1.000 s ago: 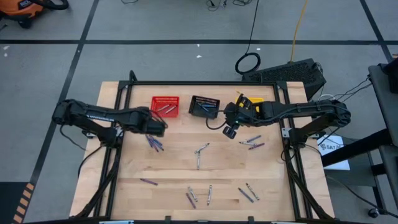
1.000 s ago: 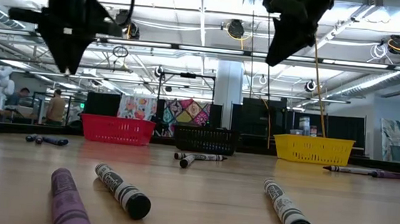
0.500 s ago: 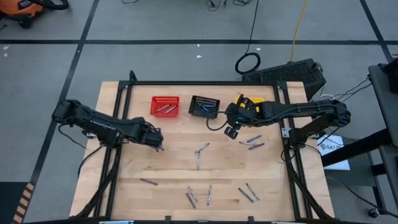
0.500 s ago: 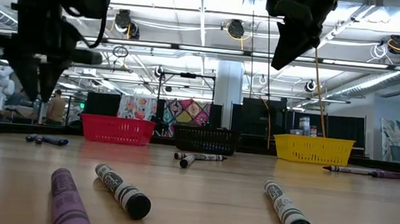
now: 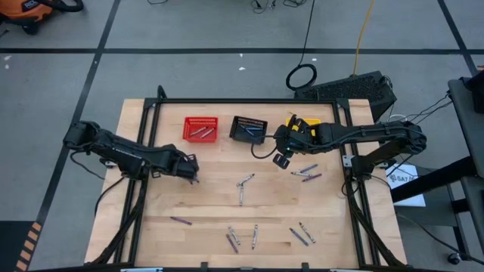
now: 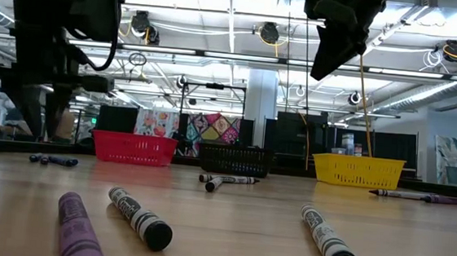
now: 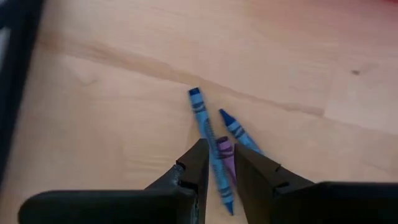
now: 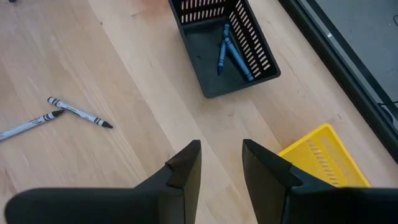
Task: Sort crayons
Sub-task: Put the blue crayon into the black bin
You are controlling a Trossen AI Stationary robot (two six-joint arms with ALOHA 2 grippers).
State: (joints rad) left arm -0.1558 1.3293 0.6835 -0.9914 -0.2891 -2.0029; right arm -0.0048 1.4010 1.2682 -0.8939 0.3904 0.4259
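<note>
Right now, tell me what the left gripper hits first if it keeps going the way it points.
The left gripper points down at a small cluster: two blue crayons and a purple crayon. Its open fingers straddle the long blue one and the purple one, so probably those first; depth is unclear.

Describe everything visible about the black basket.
The black basket is a small rectangular bin that looks like plastic, with slotted mesh walls and a solid dark floor. It stands upright and open on the wooden table, near the far edge, between the red basket and the yellow basket. Two blue crayons lie inside on its floor, crossing each other. Nothing grips it; the right pincer hovers open nearby, above bare wood.
</note>
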